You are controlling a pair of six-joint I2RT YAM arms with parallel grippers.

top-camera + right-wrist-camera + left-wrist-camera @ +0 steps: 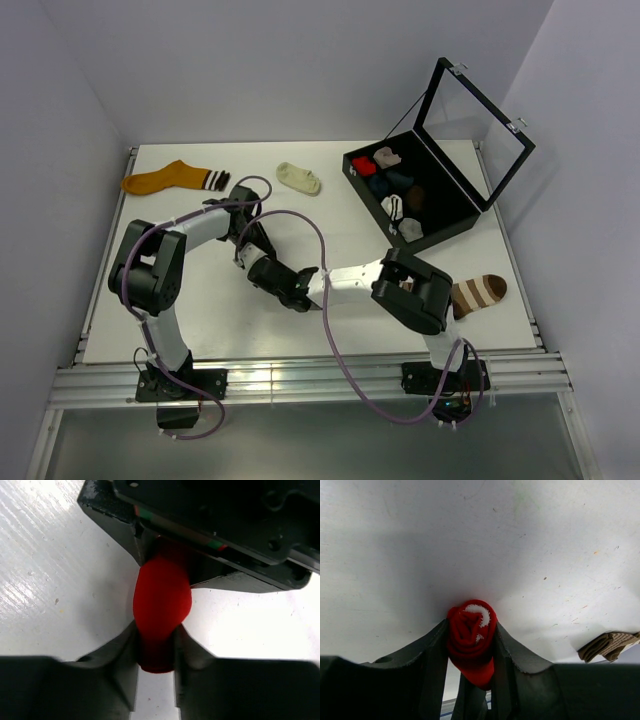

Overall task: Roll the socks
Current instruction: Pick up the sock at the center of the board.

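The red sock (pixel 470 635) is rolled into a tight bundle at desk (pixel 200 310) centre. Its long axis is laid from one end effector to the other, and its spiral end is faced toward the left wrist. One end is pinched by the left end effector (pixel 471 626), the opposite end by the right end effector (pixel 156 630). An open black case (pixel 447 229) at 2 o'clock is filled with rolled socks (pixel 395 185).

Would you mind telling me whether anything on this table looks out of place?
Only the brown-and-cream striped fabric sock: it lies near the white table's right edge, partly hidden behind the right arm, where that arm might catch it.
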